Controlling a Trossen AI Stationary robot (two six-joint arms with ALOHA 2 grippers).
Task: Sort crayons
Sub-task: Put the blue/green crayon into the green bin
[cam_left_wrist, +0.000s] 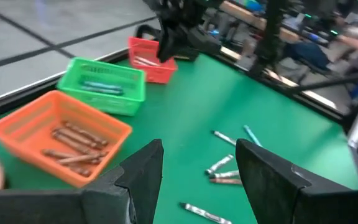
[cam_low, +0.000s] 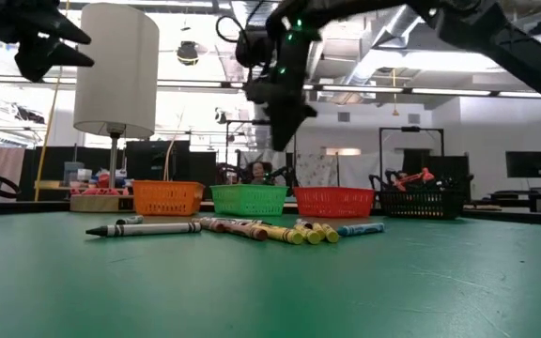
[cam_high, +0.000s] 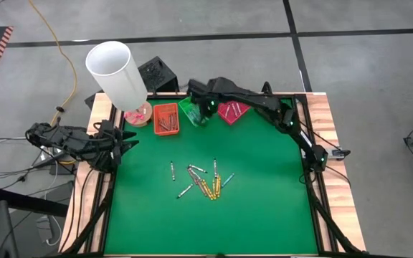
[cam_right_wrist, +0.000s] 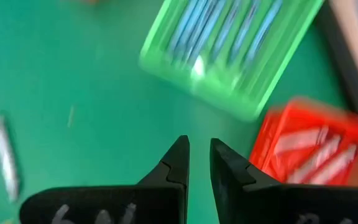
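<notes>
Loose crayons lie scattered flat mid-table, others in trays.

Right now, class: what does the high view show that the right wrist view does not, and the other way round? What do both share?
High view only: both whole arms, the left gripper waiting at the table's left edge, the orange tray, the white cylinder, and the whole crayon pile.

Right wrist view only: the right gripper close up, fingers slightly apart with nothing between them, and the blue crayons in the green tray.

Both: the green tray, the red tray, the green mat.
</notes>
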